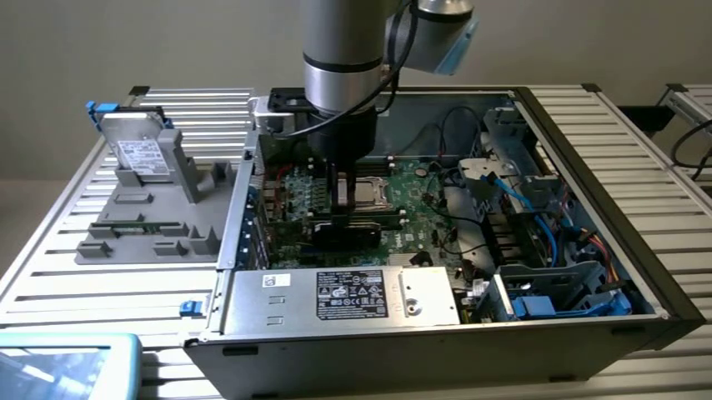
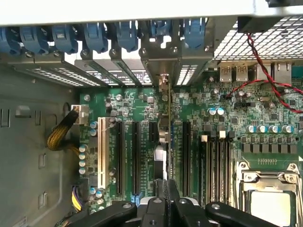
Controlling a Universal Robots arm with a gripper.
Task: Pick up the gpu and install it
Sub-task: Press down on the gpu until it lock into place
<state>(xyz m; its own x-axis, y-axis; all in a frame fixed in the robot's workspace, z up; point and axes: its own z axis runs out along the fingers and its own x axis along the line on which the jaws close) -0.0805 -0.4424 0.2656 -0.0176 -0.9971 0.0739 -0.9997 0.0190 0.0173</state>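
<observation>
My gripper [image 1: 343, 204] is down inside the open computer case [image 1: 579, 133], over the green motherboard [image 1: 418, 196]. It is shut on the gpu [image 1: 347, 233], which looks dark from this side. In the wrist view the gpu [image 2: 169, 118] appears edge-on as a thin line running from my gripper [image 2: 165, 196] to the rear slot openings. It stands on edge among the black expansion slots of the motherboard [image 2: 222, 99]. Its silver end bracket [image 2: 162, 64] sits among the slot covers. I cannot tell whether the card's lower edge is in a slot.
A grey hard drive [image 1: 139, 154] stands on a grey fixture [image 1: 145, 225] at the exterior view's left. The power supply [image 1: 345, 296] fills the case's front. Blue cables [image 1: 534, 200] and drive cages crowd the exterior view's right. A red-black wire [image 2: 265, 71] and the CPU socket [image 2: 267, 198] lie beside the slots.
</observation>
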